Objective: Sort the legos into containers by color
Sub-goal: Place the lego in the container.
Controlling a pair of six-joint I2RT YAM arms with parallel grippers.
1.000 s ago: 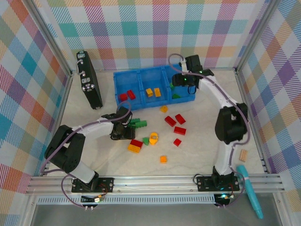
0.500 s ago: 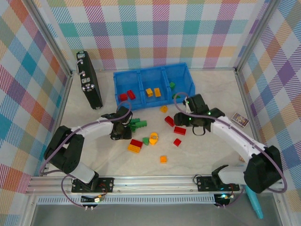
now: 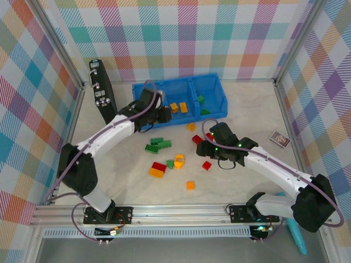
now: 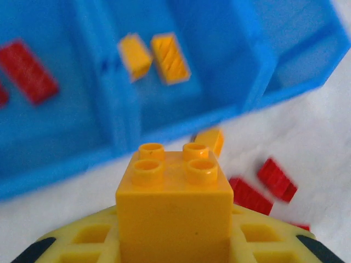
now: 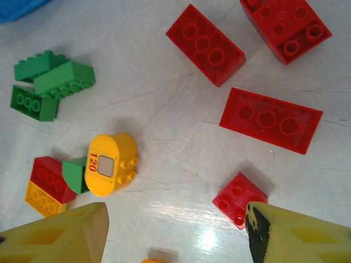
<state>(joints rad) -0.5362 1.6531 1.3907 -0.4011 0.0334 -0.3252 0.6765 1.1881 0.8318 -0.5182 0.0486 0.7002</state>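
Pinching orange-yellow lego [image 4: 174, 192] in left gripper [image 3: 163, 115], jaws pressed on its sides, at near wall of containers [image 3: 214, 115], 12 o'clock on the table. Right gripper [image 5: 175, 241] jaws spread, gripping nothing, above loose red legos [image 5: 270, 119], 5 o'clock from containers. Sorted so far: reds [image 4: 27, 71] in left compartment, orange-yellows [image 3: 178, 107] in middle, greens [image 3: 201, 100] in right. Green cluster [image 3: 158, 145] loose at 6 o'clock from left gripper.

Black device [image 3: 104, 93], small card [image 3: 280, 139]
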